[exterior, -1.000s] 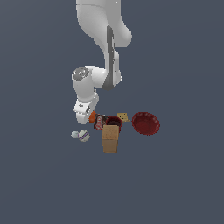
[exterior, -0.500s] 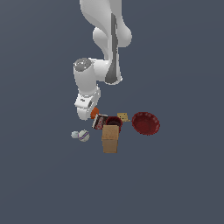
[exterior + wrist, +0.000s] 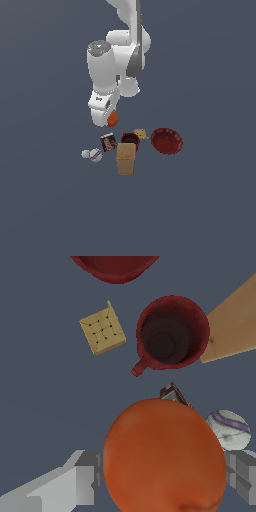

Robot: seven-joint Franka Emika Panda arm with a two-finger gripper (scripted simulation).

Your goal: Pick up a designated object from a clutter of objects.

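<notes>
Gripping the orange ball (image 3: 165, 456) tight, the claw (image 3: 109, 119) holds it in the air above the clutter: dark red cup (image 3: 171, 332), yellowish block (image 3: 102, 330), cardboard box (image 3: 126, 158), white balls (image 3: 91, 154) below.

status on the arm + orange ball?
Gripper shut on orange ball. Ball held above the clutter, off the ground. Dark red cup and tan box below; nothing blocking.
</notes>
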